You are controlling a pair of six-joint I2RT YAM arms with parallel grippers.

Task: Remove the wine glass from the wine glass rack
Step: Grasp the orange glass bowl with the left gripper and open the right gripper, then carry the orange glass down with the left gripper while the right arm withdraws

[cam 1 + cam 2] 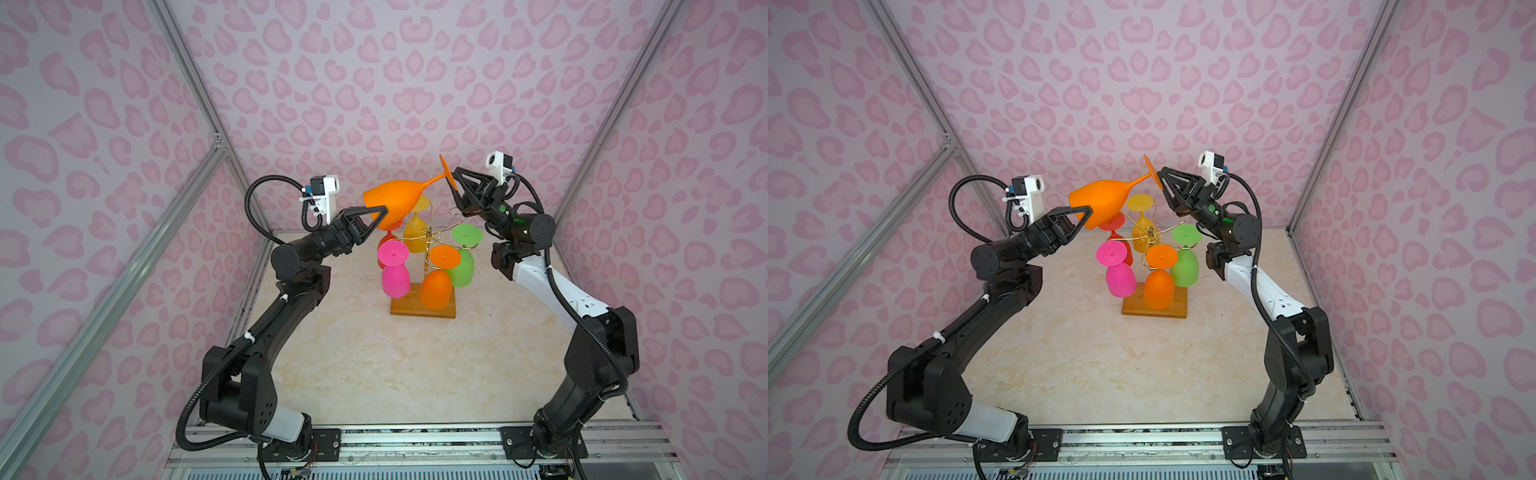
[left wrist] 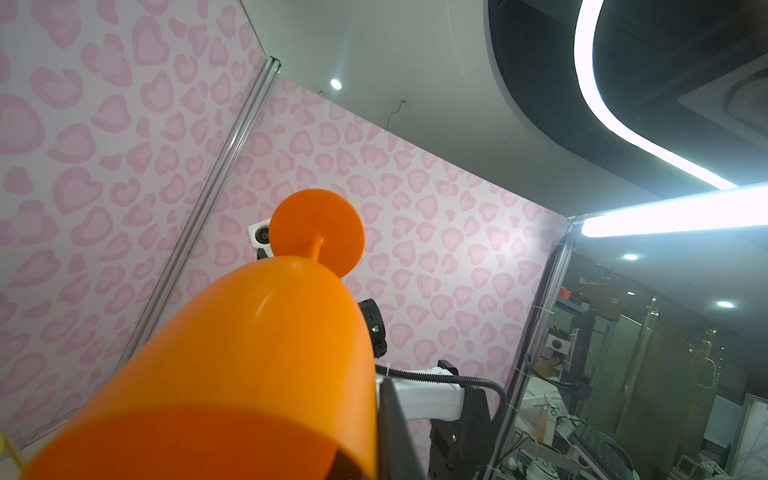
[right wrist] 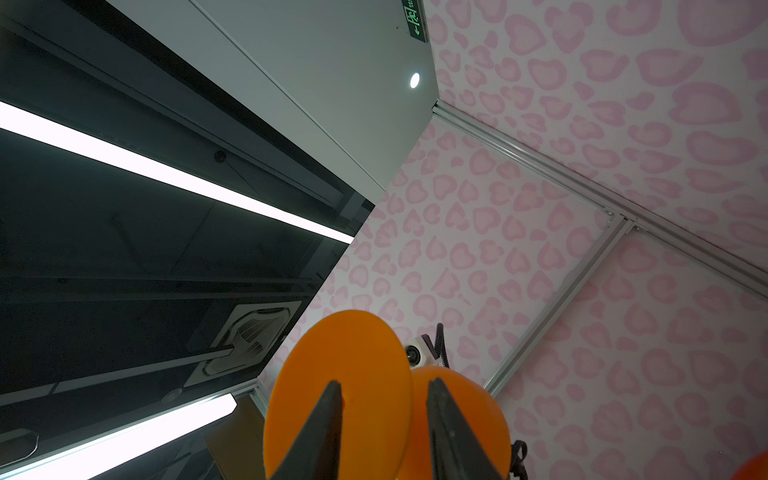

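An orange wine glass [image 1: 395, 198] [image 1: 1100, 203] lies almost level in the air above the wine glass rack [image 1: 426, 241] [image 1: 1148, 237], clear of its gold wire arms. My left gripper [image 1: 384, 212] [image 1: 1087, 212] is shut on the rim of its bowl [image 2: 257, 353]; one black finger [image 2: 392, 424] shows outside the wall, the other is hidden. My right gripper [image 1: 454, 183] [image 1: 1162, 183] [image 3: 384, 382] stands open at the glass's round foot [image 3: 340, 374], its fingers apart on either side of the disc's edge.
Several glasses hang upside down on the rack: pink [image 1: 395, 278], orange [image 1: 435, 291], green [image 1: 461, 270], yellow [image 1: 415, 237] and red [image 1: 388, 239]. The rack's wooden base [image 1: 415, 311] rests on the marble table [image 1: 374, 365]. Pink patterned walls close in the sides and back.
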